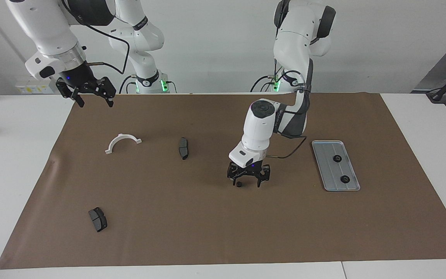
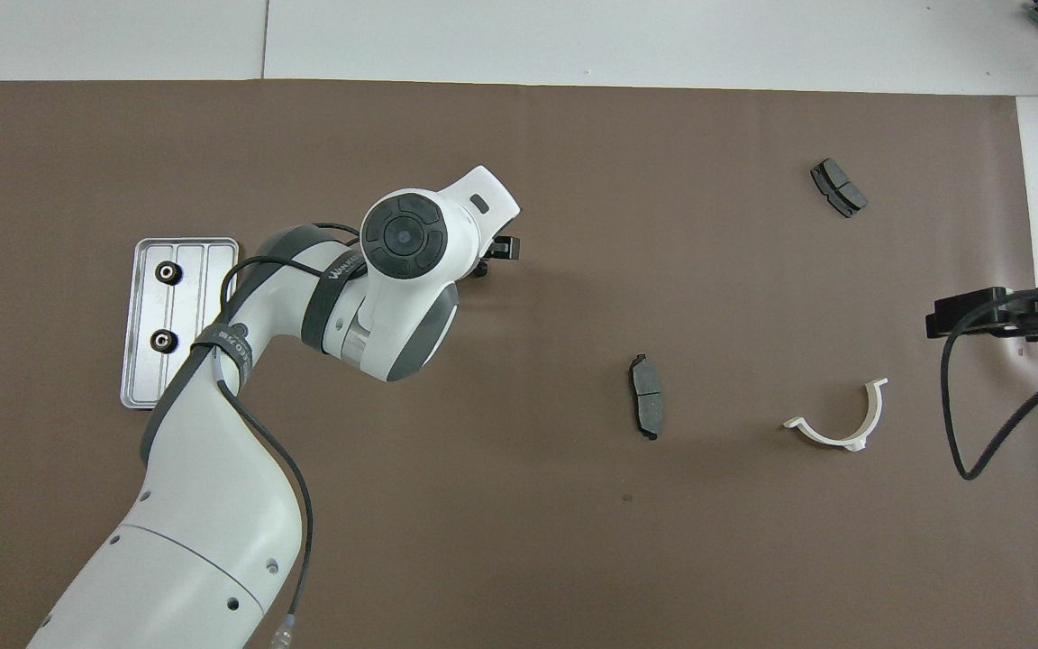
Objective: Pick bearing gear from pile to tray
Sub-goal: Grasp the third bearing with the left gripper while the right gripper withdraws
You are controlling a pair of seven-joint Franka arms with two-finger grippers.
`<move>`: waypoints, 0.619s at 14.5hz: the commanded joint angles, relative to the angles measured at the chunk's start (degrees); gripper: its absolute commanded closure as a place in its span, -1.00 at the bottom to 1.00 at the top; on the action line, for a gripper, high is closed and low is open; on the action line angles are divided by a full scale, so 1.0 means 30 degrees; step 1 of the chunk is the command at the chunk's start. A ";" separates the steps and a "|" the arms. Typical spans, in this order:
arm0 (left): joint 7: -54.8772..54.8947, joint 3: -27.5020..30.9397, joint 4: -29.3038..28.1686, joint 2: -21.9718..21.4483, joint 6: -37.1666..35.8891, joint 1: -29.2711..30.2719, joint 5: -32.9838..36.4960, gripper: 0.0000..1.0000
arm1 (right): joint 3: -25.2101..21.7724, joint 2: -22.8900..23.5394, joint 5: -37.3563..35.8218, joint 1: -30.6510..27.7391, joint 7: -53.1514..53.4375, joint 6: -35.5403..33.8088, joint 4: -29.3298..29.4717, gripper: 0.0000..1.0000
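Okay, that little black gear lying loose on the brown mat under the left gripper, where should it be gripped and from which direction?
Straight down from above, probably. The gear is a low round part lying flat on the mat, so its rim is what offers two opposing sides to pinch. The open left gripper already hangs over it with room all around.

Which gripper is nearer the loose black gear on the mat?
Left. The left gripper is open, low right over the gear; the right gripper waits raised over the right arm's end of the mat.
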 commanded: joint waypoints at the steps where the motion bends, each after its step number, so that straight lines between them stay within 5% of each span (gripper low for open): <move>1: -0.0438 0.0303 -0.0175 0.0206 0.0413 -0.0513 -0.0134 -0.97 | 0.0149 -0.0543 -0.0370 -0.0104 0.0055 0.0429 -0.0582 -1.00; 9: -0.0615 0.0332 -0.1142 0.0089 0.1144 -0.0894 -0.0134 -0.63 | 0.0150 -0.0574 -0.0166 -0.0075 0.0848 0.0164 -0.0555 -1.00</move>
